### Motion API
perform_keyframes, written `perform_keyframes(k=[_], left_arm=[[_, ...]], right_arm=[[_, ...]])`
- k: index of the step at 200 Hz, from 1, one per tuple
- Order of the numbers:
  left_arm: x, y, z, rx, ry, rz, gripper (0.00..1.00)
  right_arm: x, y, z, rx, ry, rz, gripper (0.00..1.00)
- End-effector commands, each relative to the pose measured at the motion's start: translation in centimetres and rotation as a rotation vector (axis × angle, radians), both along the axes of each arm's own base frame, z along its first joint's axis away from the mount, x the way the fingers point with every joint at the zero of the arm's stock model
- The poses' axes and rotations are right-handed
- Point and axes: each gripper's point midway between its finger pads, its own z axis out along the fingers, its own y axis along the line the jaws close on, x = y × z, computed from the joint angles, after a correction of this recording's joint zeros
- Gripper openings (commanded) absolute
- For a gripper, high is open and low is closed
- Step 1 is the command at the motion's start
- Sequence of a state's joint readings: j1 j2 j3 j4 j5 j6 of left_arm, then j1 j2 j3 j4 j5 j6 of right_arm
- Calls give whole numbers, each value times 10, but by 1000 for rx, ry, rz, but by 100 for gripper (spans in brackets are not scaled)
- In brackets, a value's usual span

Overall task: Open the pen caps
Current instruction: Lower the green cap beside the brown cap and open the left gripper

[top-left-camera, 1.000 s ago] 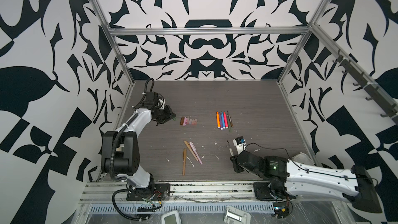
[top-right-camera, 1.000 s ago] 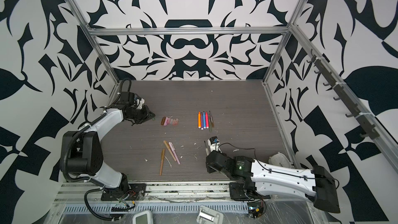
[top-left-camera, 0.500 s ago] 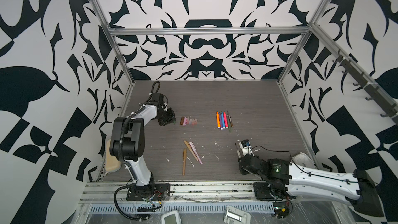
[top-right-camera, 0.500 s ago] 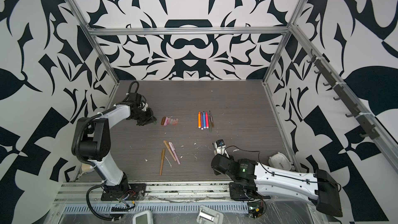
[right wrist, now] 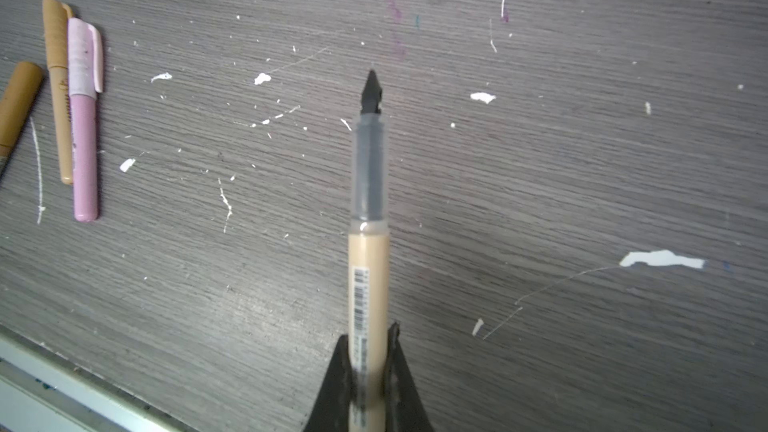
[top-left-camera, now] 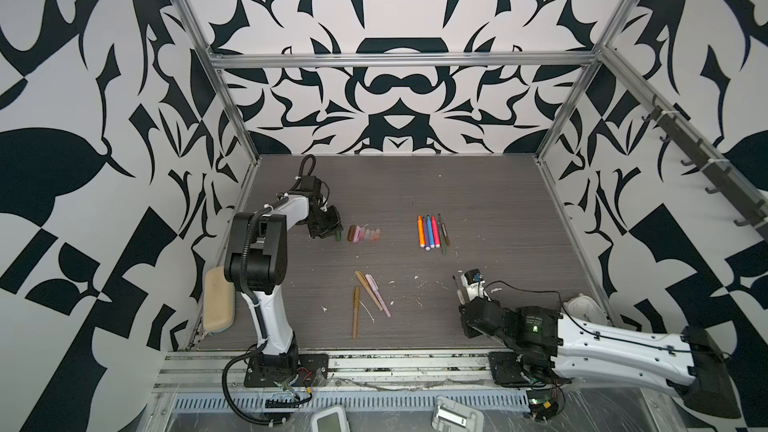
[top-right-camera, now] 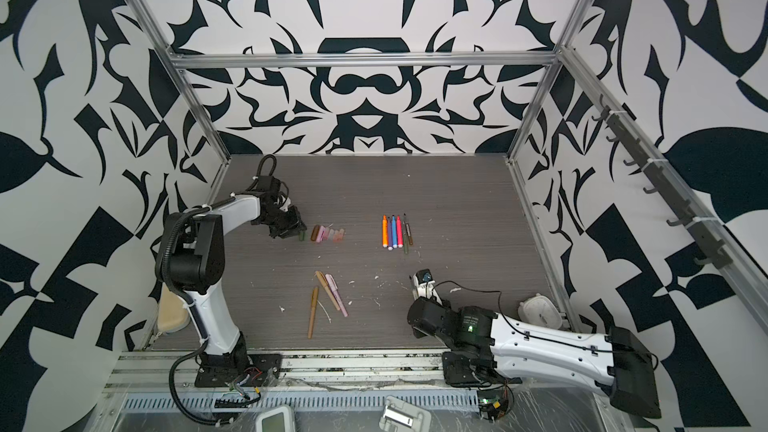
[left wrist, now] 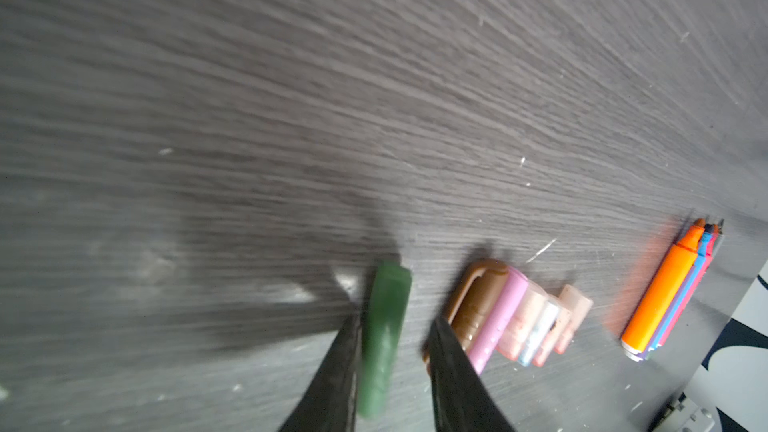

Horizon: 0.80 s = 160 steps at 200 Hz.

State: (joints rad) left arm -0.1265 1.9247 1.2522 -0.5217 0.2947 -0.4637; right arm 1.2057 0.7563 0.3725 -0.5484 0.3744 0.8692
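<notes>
A row of loose pen caps (top-left-camera: pixel 365 234) (top-right-camera: pixel 329 235) lies left of centre: brown, pink and translucent ones (left wrist: pixel 500 317). A green cap (left wrist: pixel 384 334) (top-left-camera: pixel 338 237) lies on the table just left of that row. My left gripper (left wrist: pixel 395 322) (top-left-camera: pixel 332 231) straddles it, open; the cap rests against one finger, with a gap to the other. My right gripper (right wrist: pixel 368 334) (top-left-camera: pixel 466 297) is shut on an uncapped tan pen (right wrist: pixel 369 251) with a black nib, held over the front right of the table.
Several uncapped pens (top-left-camera: pixel 430 232) (top-right-camera: pixel 395 232) lie side by side at mid-table. Three capped pens (top-left-camera: pixel 370 297) (right wrist: pixel 85 118) lie near the front centre. A beige pad (top-left-camera: pixel 218 305) leans at the left wall; a white object (top-left-camera: pixel 584 307) sits at the right wall.
My left gripper has moved right toward the cap row, come down and opened, leaving the green cap on the table. My right arm has drawn back to the front right with the tan pen.
</notes>
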Motion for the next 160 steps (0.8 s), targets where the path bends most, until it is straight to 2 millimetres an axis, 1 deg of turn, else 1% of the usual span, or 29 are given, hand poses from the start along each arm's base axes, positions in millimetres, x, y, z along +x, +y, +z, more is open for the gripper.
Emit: perform_keyframes(k=[1, 79, 160], left_arm=[[0, -5, 1, -4, 19, -17, 35], [6, -14, 2, -29, 14, -20, 36], [6, -25, 0, -31, 18, -40, 36]], right_arm=[[4, 2, 4, 8, -19, -7, 0], [4, 2, 4, 4, -18, -6, 0], [4, 2, 4, 7, -19, -6, 0]])
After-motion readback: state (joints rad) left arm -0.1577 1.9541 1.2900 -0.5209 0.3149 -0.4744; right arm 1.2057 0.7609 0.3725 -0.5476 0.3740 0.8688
